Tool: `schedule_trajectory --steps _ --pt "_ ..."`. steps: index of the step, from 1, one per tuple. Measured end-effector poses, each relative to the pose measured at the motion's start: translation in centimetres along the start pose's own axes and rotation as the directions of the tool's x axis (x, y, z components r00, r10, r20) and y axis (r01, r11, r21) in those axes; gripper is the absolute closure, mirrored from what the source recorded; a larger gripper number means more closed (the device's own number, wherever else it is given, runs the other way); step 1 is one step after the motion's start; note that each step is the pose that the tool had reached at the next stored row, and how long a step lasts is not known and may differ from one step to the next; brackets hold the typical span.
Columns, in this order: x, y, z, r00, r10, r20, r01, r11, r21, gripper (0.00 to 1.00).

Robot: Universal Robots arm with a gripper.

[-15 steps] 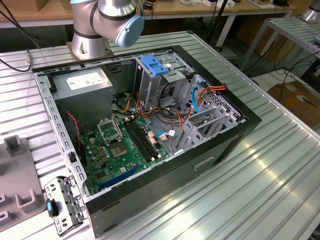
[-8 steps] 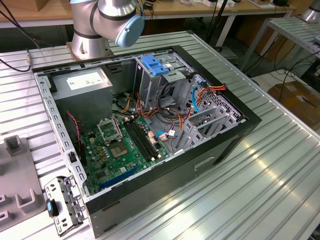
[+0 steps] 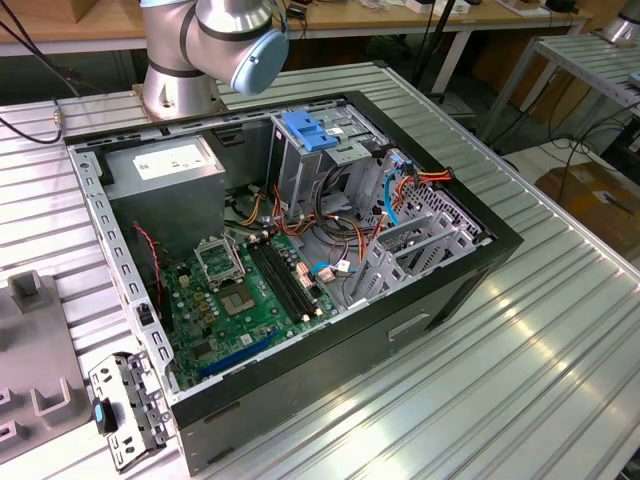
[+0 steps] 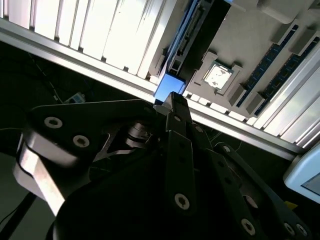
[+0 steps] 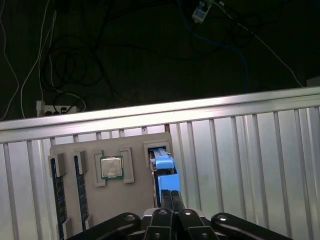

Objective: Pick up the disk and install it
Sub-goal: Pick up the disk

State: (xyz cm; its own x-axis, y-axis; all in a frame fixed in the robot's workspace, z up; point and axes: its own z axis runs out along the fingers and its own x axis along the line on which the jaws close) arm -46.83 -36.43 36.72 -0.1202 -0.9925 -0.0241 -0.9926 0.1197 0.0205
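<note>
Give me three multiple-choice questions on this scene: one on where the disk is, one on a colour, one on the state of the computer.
1. Where is the disk?
A: on the floor. B: in a slot of the grey tray. C: on a shelf.
2. What colour are the disk's rails?
A: red. B: yellow. C: blue.
3. How is the computer case?
A: open on top. B: closed. C: upside down.

Answers:
1 B: in the first wrist view it stands in the tray near the chip.
2 C: bright blue plastic frames it.
3 A: the green board inside shows in the exterior view.
</note>
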Motion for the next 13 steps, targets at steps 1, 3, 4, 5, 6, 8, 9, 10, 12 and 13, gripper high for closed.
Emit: schedule_trajectory --steps 1,3,4,5,6,8,9,10,12,13 --pt "0.0 0.0 0.0 1.0 0.0 0.0 0.0 1.0 0.0 0.83" --pt "0.0 0.0 0.0 1.0 0.0 0.0 0.0 1.0 0.0 0.71" --pt "0.0 0.0 0.0 1.0 0.0 0.0 0.0 1.0 0.0 0.71" --pt "0.0 0.0 0.0 1.0 0.0 0.0 0.0 1.0 0.0 0.64" --pt "0.0 0.0 0.0 1.0 0.0 0.0 0.0 1.0 0.0 0.64" --pt "0.0 0.0 0.0 1.0 0.0 0.0 0.0 1.0 0.0 0.64" --pt "0.0 0.0 0.0 1.0 0.0 0.0 0.0 1.0 0.0 0.64" --pt "0.0 0.0 0.0 1.0 0.0 0.0 0.0 1.0 0.0 0.64" --pt "0.0 0.0 0.0 1.0 0.0 0.0 0.0 1.0 -0.0001 0.64" --pt "0.0 0.0 0.0 1.0 -0.001 -0.0001 0.001 1.0 -0.0001 0.64"
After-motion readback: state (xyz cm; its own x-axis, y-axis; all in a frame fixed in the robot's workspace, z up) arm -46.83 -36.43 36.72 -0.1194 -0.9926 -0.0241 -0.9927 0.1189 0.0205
